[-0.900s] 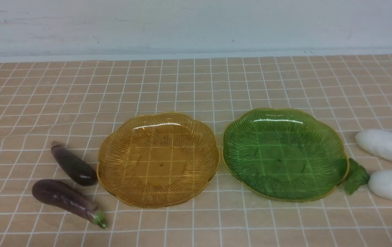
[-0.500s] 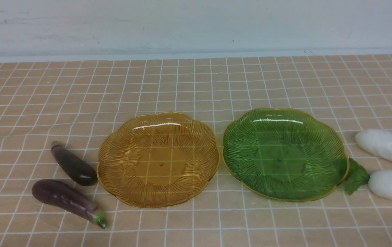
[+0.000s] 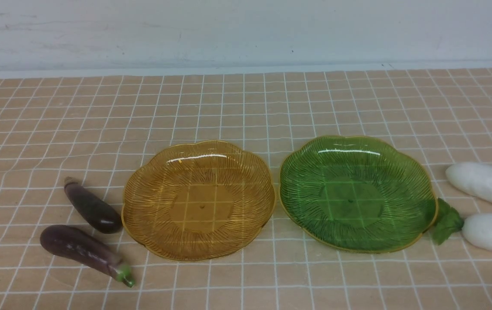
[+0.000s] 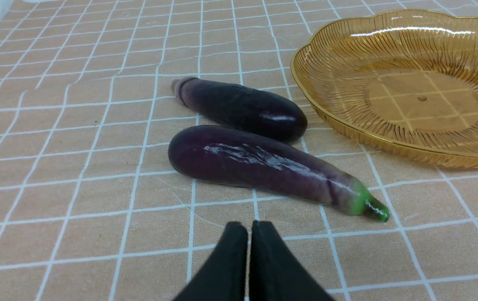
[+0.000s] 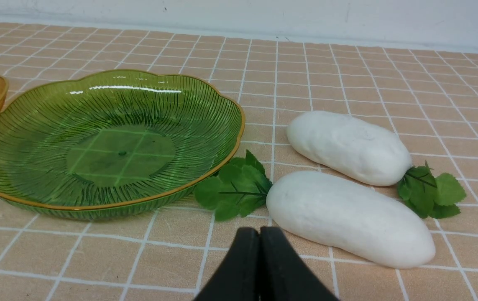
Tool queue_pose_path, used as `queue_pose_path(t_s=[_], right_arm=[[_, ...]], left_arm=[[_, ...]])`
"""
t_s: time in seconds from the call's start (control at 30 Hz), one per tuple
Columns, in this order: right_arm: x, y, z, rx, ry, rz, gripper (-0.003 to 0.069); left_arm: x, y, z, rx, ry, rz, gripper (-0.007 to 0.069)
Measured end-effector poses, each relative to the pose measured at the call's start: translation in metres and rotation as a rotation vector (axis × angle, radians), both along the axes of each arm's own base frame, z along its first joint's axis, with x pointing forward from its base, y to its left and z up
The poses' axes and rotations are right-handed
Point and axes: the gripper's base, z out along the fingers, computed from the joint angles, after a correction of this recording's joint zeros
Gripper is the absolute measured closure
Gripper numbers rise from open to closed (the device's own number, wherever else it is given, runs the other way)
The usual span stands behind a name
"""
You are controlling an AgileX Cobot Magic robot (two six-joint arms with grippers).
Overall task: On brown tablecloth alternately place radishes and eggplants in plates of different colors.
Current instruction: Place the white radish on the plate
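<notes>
- left tool point(image 4: 249, 228): pressed together, empty, near the eggplants point(image 4: 264, 165)
- right tool point(image 5: 259, 234): pressed together, empty, near the radishes point(image 5: 347, 215)
- amber plate point(image 3: 198, 241), green plate point(image 3: 357, 234): empty, between them on the brown tablecloth point(image 3: 246, 107)

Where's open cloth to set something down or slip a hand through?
The amber plate and green plate are empty. Widest bare cloth lies between the plates and the wall; a strip runs along the near edge. Crowded: the slit between the plates, the eggplants close beside the amber plate, and the radishes with leaves touching the green rim.
</notes>
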Motion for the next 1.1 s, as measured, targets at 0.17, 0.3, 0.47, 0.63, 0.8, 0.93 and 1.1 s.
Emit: queue_pose_path(t_s=[0.17, 0.3, 0.47, 0.63, 0.8, 0.93, 1.1], right_arm=[[0.000, 0.000, 0.000, 0.000, 0.000, 0.000, 0.0676], [0.000, 0.000, 0.000, 0.000, 0.000, 0.000, 0.0676], [0.000, 0.000, 0.000, 0.000, 0.000, 0.000, 0.0676], [0.000, 0.003, 0.002, 0.154, -0.010, -0.007, 0.0676], [0.001, 0.010, 0.012, 0.880, -0.046, -0.039, 0.0676], [0.001, 0.011, 0.016, 1.109, -0.047, -0.047, 0.0676], [0.002, 0.010, 0.018, 1.063, -0.074, -0.040, 0.0676]], left_arm=[[0.000, 0.000, 0.000, 0.000, 0.000, 0.000, 0.0628], [0.000, 0.000, 0.000, 0.000, 0.000, 0.000, 0.0628], [0.000, 0.000, 0.000, 0.002, 0.000, 0.000, 0.0628], [0.000, -0.001, 0.000, -0.070, 0.004, 0.007, 0.0628], [-0.002, -0.017, 0.004, -0.826, 0.091, 0.062, 0.0628], [-0.003, -0.026, 0.012, -1.330, 0.164, 0.075, 0.0628], [-0.002, -0.026, 0.015, -1.358, 0.137, 0.058, 0.0628]])
